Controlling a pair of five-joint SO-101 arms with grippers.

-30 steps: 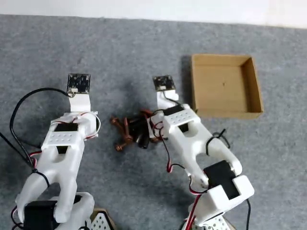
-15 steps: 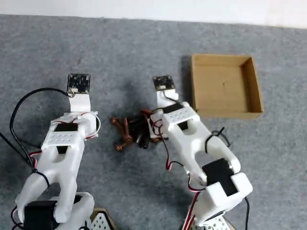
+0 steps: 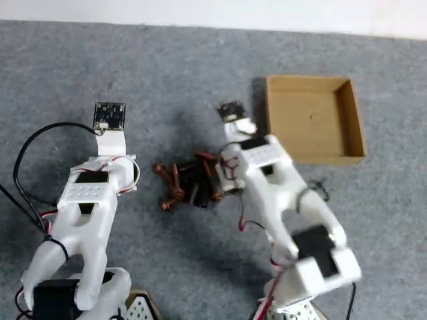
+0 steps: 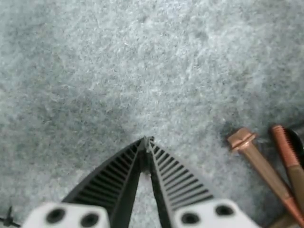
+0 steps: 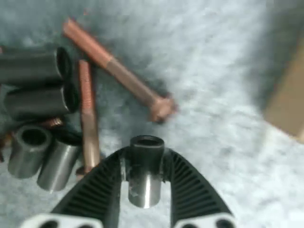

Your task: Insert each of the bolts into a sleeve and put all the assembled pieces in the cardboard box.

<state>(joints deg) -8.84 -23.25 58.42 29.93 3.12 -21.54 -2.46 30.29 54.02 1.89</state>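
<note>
Grey felt-like table cover (image 3: 100, 60), white strip (image 3: 200, 10) behind.

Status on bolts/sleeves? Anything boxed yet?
Done: nothing; the cardboard box holds no pieces.
In hand: the right end effector is shut on one sleeve, with no bolt in it yet. The left end effector is shut with nothing in it, above the carpet.
Left: loose bolts and loose sleeves lie piled together, all to be joined and boxed.

robotics lab or hobby workbench, grey felt-like mat (image 3: 133, 60), white plastic left arm (image 3: 85, 200) and right arm (image 3: 280, 193) with bare wiring, loose copper bolts (image 5: 116, 71), dark sleeves (image 5: 35, 66), plain cardboard box (image 3: 310, 120)
</note>
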